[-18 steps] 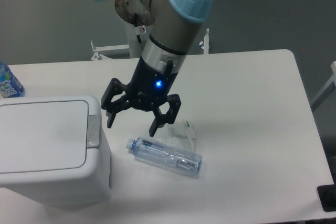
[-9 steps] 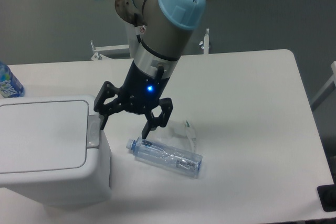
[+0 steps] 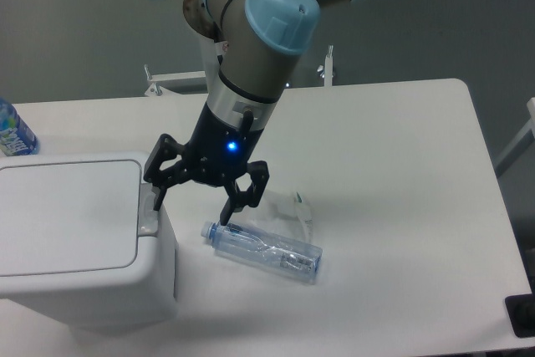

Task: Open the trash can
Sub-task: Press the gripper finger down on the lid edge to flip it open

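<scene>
The end effector (image 3: 194, 201) hangs spread wide and empty over the right edge of the trash can (image 3: 79, 240), which sits at the near left corner of the white surface (image 3: 401, 173). One finger (image 3: 158, 188) points down at the grey latch button (image 3: 149, 209) beside the flat lid (image 3: 63, 215), which lies shut; whether the tip touches the button cannot be told from this angle. The other finger reaches out past the can's side wall, above a clear plastic bottle (image 3: 263, 248) lying on its side just beside the can. A second bottle (image 3: 12, 133) with a blue label stands at the far left edge. The opening appears not yet done, with the press on the latch likely the step in hand. The risk lies in aim: a finger landing on the lid instead of the button would push down without releasing it, and a low sweep of the outer finger could knock the lying bottle and roll it across the surface.
</scene>
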Controlling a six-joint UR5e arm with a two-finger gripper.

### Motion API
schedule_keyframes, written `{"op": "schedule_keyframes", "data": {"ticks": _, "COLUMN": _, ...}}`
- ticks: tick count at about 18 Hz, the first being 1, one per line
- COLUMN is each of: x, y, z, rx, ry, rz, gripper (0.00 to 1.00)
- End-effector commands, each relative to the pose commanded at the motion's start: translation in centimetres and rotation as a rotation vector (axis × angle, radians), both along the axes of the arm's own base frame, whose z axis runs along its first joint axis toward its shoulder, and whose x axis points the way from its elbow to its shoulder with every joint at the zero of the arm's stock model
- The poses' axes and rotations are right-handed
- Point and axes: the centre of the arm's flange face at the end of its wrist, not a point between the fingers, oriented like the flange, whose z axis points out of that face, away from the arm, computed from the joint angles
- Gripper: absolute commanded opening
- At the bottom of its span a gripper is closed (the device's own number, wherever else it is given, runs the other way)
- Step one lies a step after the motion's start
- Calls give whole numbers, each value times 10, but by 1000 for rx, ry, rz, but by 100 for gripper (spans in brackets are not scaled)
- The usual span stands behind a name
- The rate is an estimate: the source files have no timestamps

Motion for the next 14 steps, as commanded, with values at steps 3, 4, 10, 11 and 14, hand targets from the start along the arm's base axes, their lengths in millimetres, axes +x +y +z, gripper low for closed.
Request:
{"op": "schedule_keyframes", "data": {"ticks": 3, "x": 4, "y": 3, "z": -2, "rx": -2, "ry": -2, "rz": -8, "gripper": 100}}
{"op": "schedule_keyframes", "data": {"ticks": 4, "x": 4, "y": 3, "z": -2, "rx": -2, "ry": -2, "rz": -8, "gripper": 100}}
{"op": "schedule_keyframes", "data": {"ticks": 10, "x": 4, "y": 3, "z": -2, "rx": -3, "ry": -3, "rz": -6, "gripper": 100}}
{"op": "schedule_keyframes", "data": {"ticks": 11, "x": 4, "y": 3, "z": -3, "rx": -3, "ry": -3, "rz": -6, "gripper": 100}}
{"op": "schedule_keyframes", "data": {"ticks": 14, "x": 5, "y": 3, "z": -5, "rx": -6, "ry": -5, "rz": -9, "gripper": 100}}
